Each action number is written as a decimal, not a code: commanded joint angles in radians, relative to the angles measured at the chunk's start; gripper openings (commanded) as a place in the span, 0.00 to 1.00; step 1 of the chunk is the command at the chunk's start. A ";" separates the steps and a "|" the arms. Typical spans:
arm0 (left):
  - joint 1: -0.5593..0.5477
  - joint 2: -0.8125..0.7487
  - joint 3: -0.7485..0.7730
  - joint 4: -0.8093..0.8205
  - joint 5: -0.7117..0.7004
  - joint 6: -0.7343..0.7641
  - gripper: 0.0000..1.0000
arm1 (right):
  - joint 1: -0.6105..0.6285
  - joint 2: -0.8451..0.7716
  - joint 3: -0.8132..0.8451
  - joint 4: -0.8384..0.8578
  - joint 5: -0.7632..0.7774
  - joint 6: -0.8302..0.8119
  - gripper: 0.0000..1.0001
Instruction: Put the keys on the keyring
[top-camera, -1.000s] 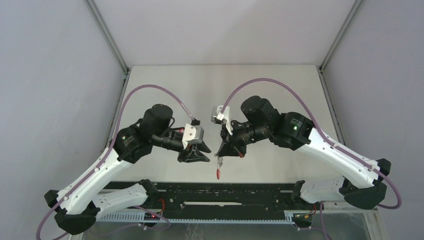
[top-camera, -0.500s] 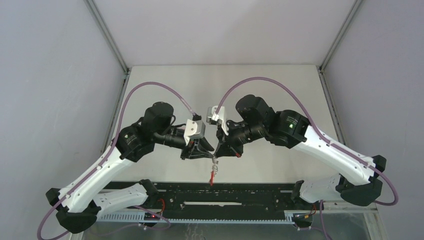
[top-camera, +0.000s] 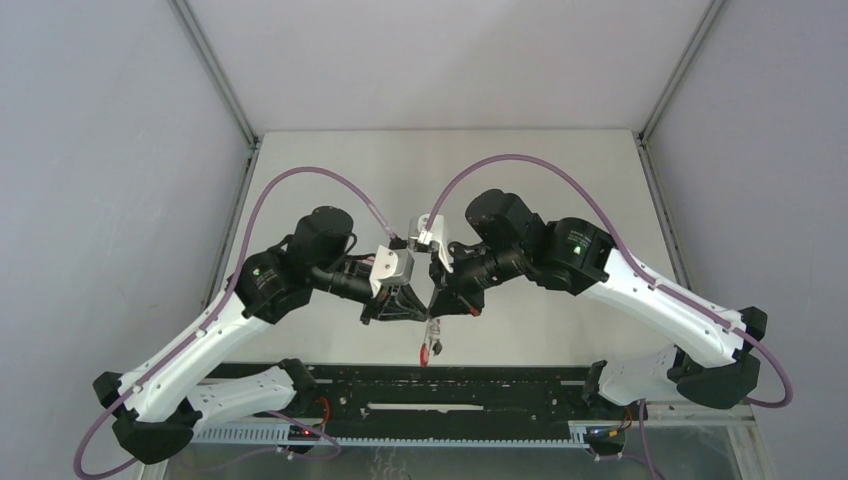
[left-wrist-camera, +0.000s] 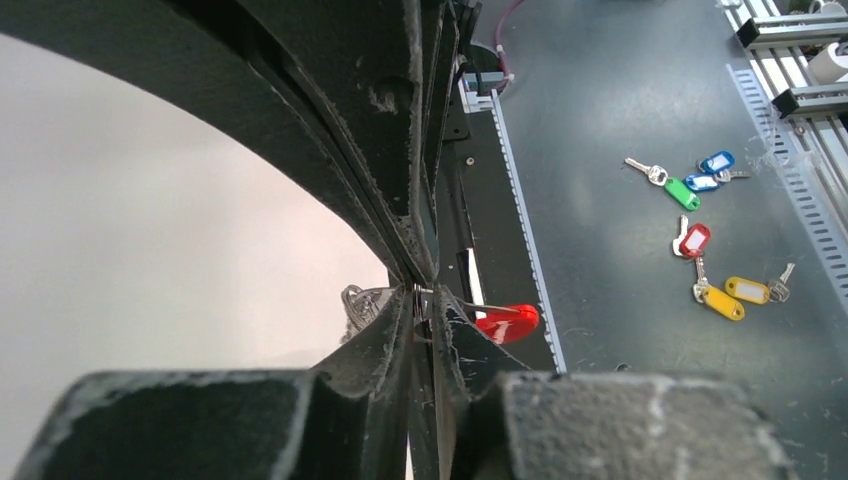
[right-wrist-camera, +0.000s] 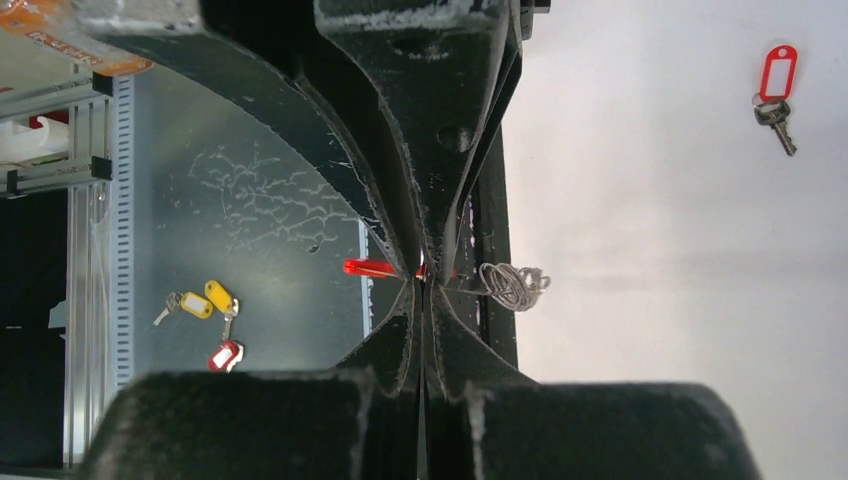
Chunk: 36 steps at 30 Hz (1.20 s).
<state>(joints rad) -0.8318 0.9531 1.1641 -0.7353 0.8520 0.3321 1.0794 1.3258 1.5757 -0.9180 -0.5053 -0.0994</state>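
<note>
So the white table (top-camera: 330, 180) fills most of the overhead view, and the left arm (top-camera: 200, 340) and right arm (top-camera: 650, 300) both lean in over its near half until their tips practically meet in the middle. The left pincer (left-wrist-camera: 416, 290) has its jaws pressed together at the tips with a thin bit of metal wire caught between them, so I'd call that gripping the keyring. The right pincer (right-wrist-camera: 421, 280) is clamped shut on the same thing from the other side. The keyring (top-camera: 428, 350) hangs in the air between the two pincers, above the table near its front edge. The silver-grey loops (right-wrist-camera: 512, 285) bunch up on one side of the right pincer's tips and the red part (left-wrist-camera: 505, 322) pokes out on the other. The keys (right-wrist-camera: 776, 90) aren't on it. In the right wrist view they lie flat on the table well away from the pincers, the red tag (right-wrist-camera: 779, 70) and the black-headed key (right-wrist-camera: 773, 112) touching end to end. Below the table edge there's a dark lower surface (left-wrist-camera: 620, 100) with a scatter of spare tagged keys: green (left-wrist-camera: 683, 192), blue (left-wrist-camera: 715, 162), red (left-wrist-camera: 693, 240), yellow (left-wrist-camera: 745, 290).
</note>
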 joint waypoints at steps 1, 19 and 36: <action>-0.011 0.001 0.011 -0.011 0.022 0.027 0.14 | 0.011 0.003 0.054 0.018 -0.012 -0.014 0.00; 0.029 -0.136 -0.158 0.582 -0.022 -0.391 0.00 | -0.112 -0.353 -0.290 0.554 0.024 0.175 0.56; 0.048 -0.052 -0.118 1.019 -0.023 -0.638 0.00 | -0.137 -0.569 -0.603 1.037 -0.014 0.258 0.48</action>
<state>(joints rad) -0.7864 0.9165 1.0214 0.1501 0.8227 -0.2440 0.9558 0.7483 0.9714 0.0055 -0.5041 0.1238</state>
